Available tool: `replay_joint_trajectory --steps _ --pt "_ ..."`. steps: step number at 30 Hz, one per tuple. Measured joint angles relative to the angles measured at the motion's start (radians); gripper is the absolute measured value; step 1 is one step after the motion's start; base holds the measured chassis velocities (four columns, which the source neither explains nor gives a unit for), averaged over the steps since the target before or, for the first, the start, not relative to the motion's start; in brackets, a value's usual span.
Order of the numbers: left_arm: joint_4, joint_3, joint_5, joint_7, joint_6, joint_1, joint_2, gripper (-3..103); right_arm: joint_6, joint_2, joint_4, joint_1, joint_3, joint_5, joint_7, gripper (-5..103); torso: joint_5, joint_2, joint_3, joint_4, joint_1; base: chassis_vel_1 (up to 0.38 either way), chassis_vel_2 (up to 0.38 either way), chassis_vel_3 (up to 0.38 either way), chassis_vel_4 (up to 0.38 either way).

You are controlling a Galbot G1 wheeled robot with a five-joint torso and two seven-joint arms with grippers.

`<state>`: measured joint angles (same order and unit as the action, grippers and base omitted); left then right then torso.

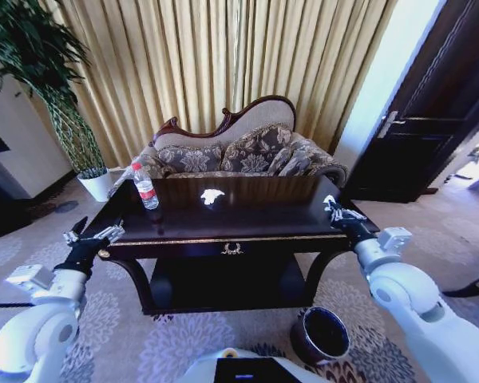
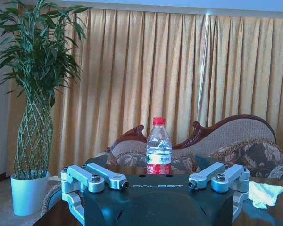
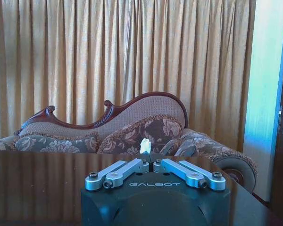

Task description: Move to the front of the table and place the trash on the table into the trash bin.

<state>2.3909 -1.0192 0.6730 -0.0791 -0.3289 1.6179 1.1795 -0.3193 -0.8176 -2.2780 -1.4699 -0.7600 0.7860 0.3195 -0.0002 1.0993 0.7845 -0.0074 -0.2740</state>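
Note:
The near-black table (image 1: 247,227) stands right before me. On its left part stands a clear water bottle (image 1: 146,191) with a red cap, also straight beyond my left fingers as the bottle (image 2: 159,150). A crumpled white paper scrap (image 1: 211,195) lies mid-table, seen too as the scrap (image 2: 266,194). My left gripper (image 1: 92,235) (image 2: 158,184) hovers open at the table's front left corner. My right gripper (image 1: 332,204) (image 3: 151,163) is at the right edge, shut on a small white scrap (image 3: 145,146) at its tips. The maroon trash bin (image 1: 322,335) sits on the carpet at the front right.
A patterned sofa (image 1: 239,155) stands behind the table before gold curtains. A tall plant in a white pot (image 1: 96,183) (image 2: 28,193) stands at the back left, and a dark door (image 1: 431,120) is on the right. The table has a lower shelf (image 1: 223,283).

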Motion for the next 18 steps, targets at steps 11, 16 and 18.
replay_joint_trajectory --steps 11,16,18 --pt "0.000 0.000 0.000 0.000 0.000 0.000 0.000 100 0.000 0.000 0.001 0.001 0.001 0.001 0.000 0 -0.0001 0.000 0.000 0.0000 0.000 0.068 -0.078 -0.076 0.081" --pt "0.000 0.000 0.000 0.000 0.000 0.000 0.000 100 0.000 0.001 0.001 0.001 0.001 0.001 0.000 0 0.0000 0.000 0.000 0.0000 0.000 0.088 -0.082 -0.086 0.083" --pt "0.000 0.000 0.000 0.000 0.000 0.000 0.000 100 0.000 0.001 0.001 0.001 0.002 0.001 0.000 0 0.0000 0.000 0.000 0.0000 0.000 0.081 -0.093 -0.086 0.087"
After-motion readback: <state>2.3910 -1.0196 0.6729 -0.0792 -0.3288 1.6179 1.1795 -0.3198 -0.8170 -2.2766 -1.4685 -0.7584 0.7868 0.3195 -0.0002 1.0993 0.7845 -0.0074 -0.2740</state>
